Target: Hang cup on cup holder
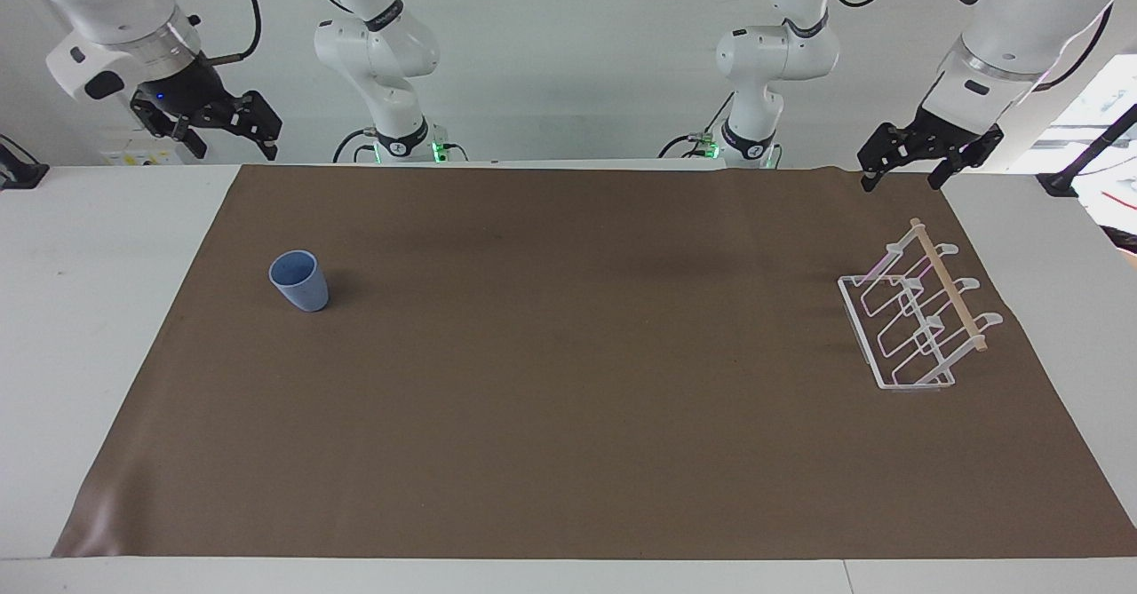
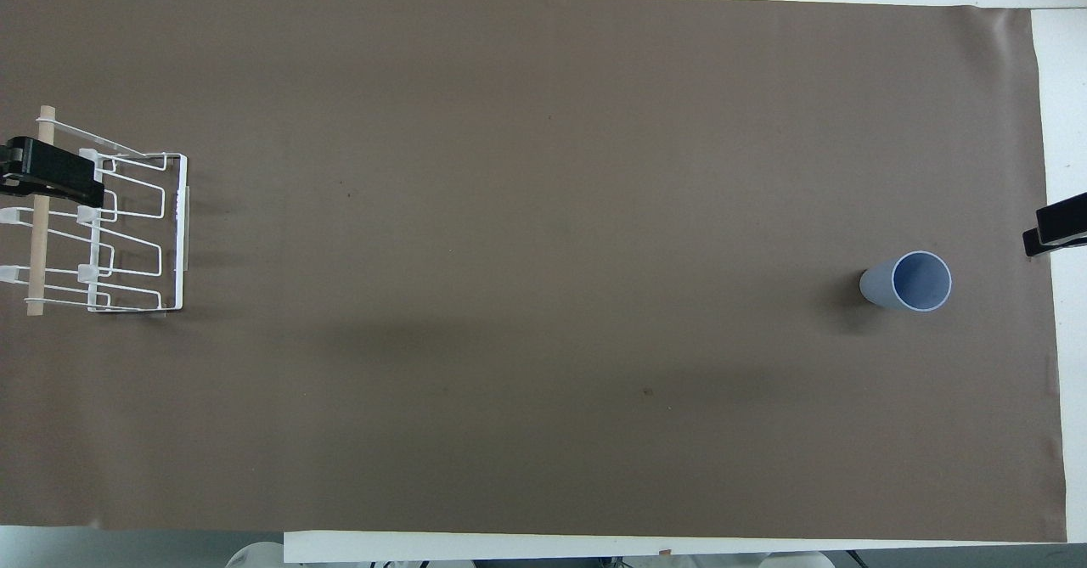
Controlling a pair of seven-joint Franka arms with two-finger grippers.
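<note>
Both arms wait raised at the robots' edge of the table, each elbow bent and wrist angled down. The left gripper [image 1: 928, 161] hangs over the corner of the brown rectangular mat [image 1: 568, 416] at the left arm's end, near the rack, its fingers spread wide and holding nothing. The right gripper [image 1: 218, 128] hangs over bare white tabletop [image 1: 98, 310] at the right arm's end, likewise wide open and empty (neither touches anything).

One small light-blue matte cup without a handle [image 1: 299, 281] stands upright, mouth up, on the mat toward the right arm's end. One white wire cup holder with a rectangular base [image 1: 915, 319] sits on the mat toward the left arm's end, well apart from the cup. It carries six slanted loop prongs and one light wooden dowel [image 1: 948, 284] across its top.
</note>
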